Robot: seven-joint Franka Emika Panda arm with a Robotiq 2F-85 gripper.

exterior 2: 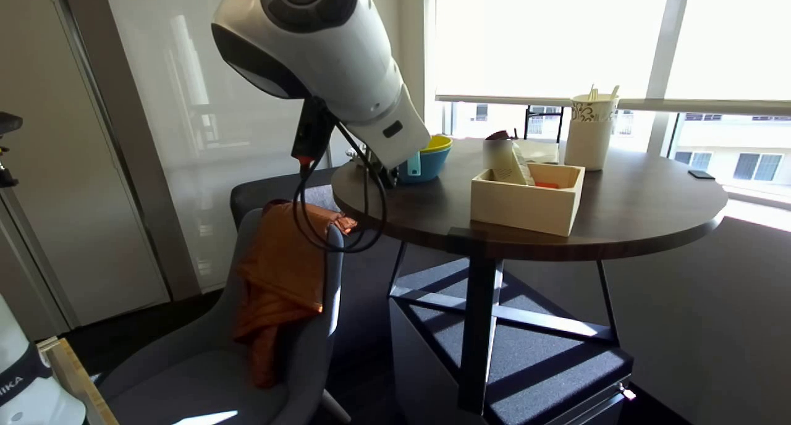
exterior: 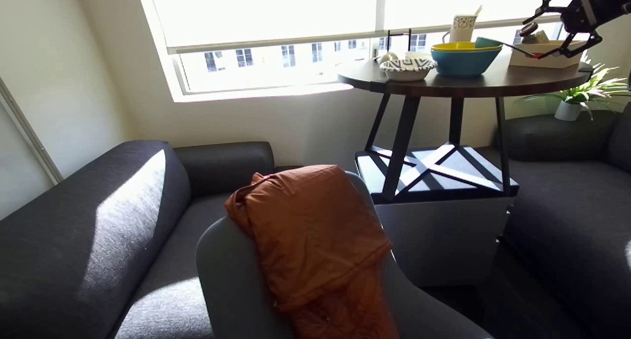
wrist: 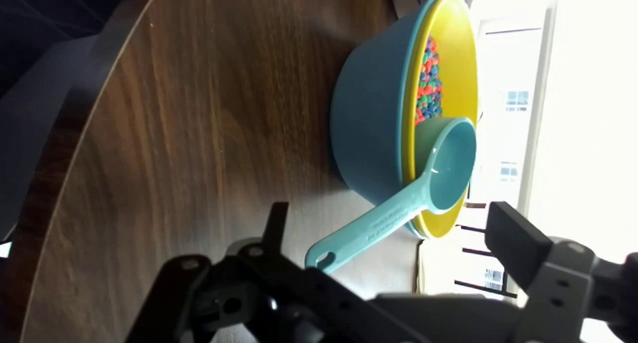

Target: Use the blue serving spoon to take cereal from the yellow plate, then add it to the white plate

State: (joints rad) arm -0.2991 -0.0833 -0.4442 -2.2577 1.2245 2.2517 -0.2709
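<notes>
- The gripper has its fingers spread wide and grips nothing.
- The spoon lies just ahead of it, head over the yellow plate, handle across the rim and slanting back toward the gap between the fingers.
- Grasping that handle seems the step in hand.
- The handle's end sits nearer the finger seen against the table in the wrist view; whether they touch cannot be told. Shifting toward that side should centre it.
- A slight turn to match the slant would likely give a firmer hold.
- It should close gently: a forward nudge could slide the spoon onto the cereal, farther ahead.
- The white plate stands beyond the yellow plate from the gripper, so a steady, centred grip should pay off in the carry.
</notes>
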